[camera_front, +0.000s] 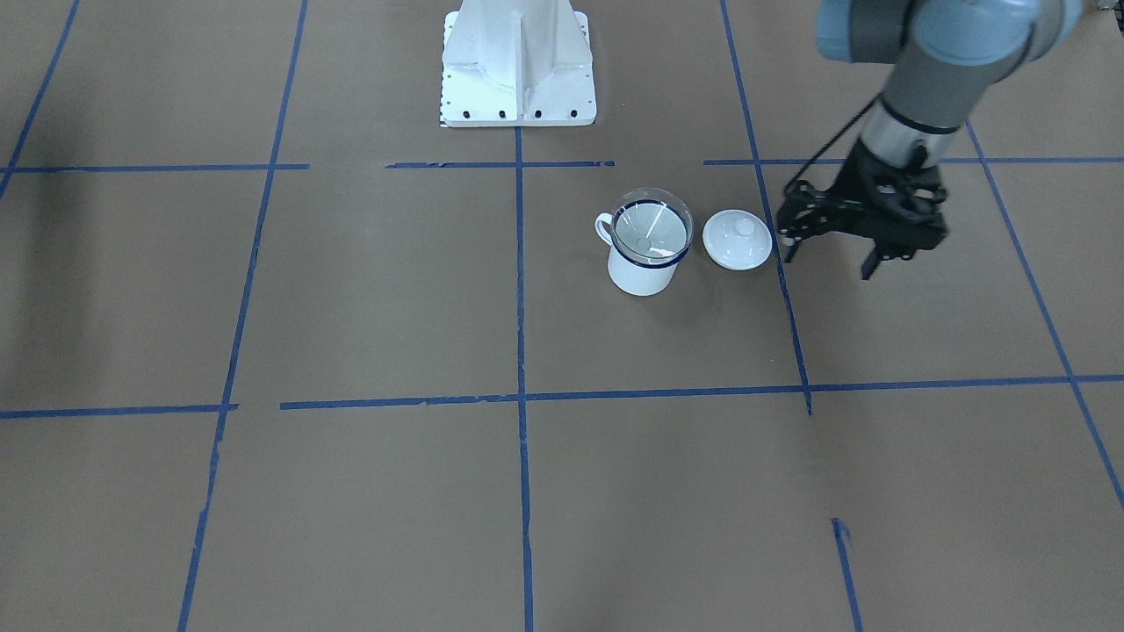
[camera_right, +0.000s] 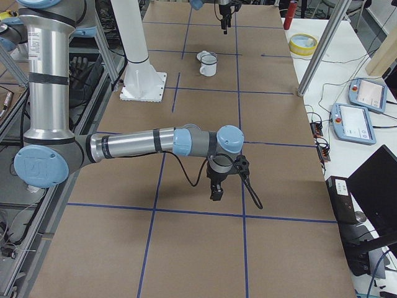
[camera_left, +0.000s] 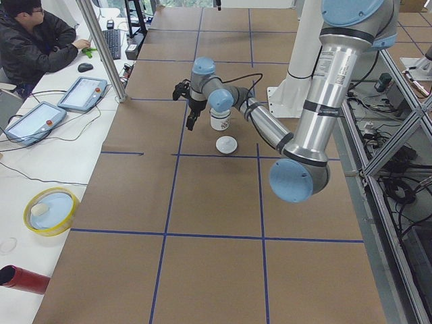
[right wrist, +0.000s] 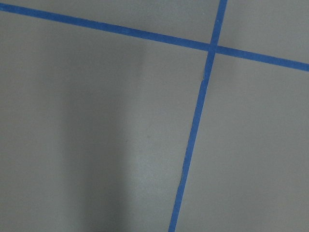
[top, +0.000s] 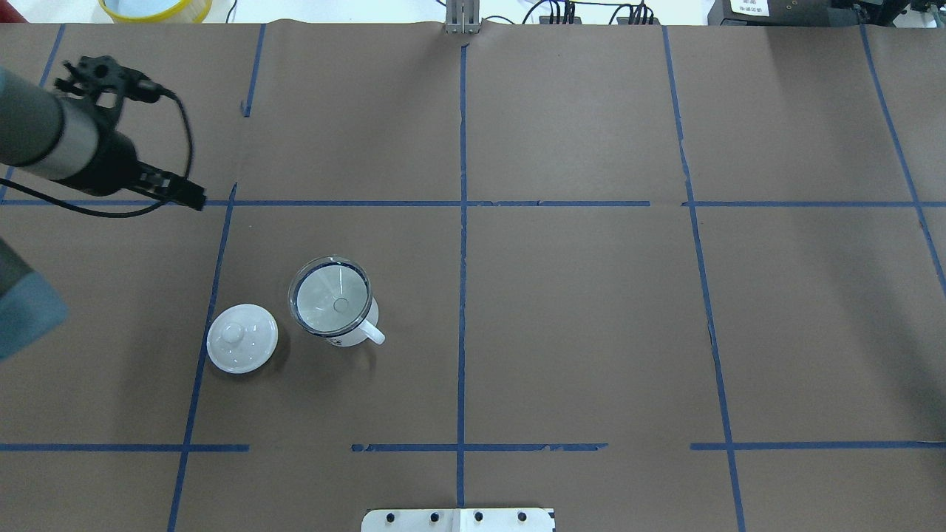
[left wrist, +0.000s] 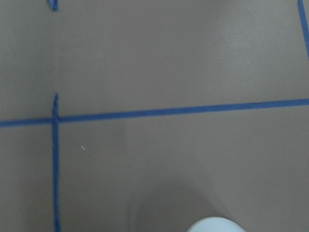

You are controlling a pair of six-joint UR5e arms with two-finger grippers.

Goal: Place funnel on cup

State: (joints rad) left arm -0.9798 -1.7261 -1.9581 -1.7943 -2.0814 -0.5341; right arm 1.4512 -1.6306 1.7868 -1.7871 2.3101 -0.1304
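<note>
The clear funnel point(camera_front: 652, 233) sits bowl-up in the mouth of the white mug point(camera_front: 644, 274) with the dark blue rim, also in the overhead view: funnel point(top: 330, 295), mug point(top: 353, 336). My left gripper point(camera_front: 828, 262) is open and empty, held above the table to the far side of the lid from the mug, touching nothing. My right gripper point(camera_right: 217, 186) hangs over the table far from the mug; it shows only in the exterior right view, empty, but I cannot tell whether it is open or closed.
A round white knobbed lid point(camera_front: 738, 239) lies on the paper beside the mug, between it and my left gripper. The robot base point(camera_front: 518, 66) stands behind the mug. A yellow bowl point(top: 155, 7) sits at the table's far edge. An operator point(camera_left: 34, 40) sits at the side desk.
</note>
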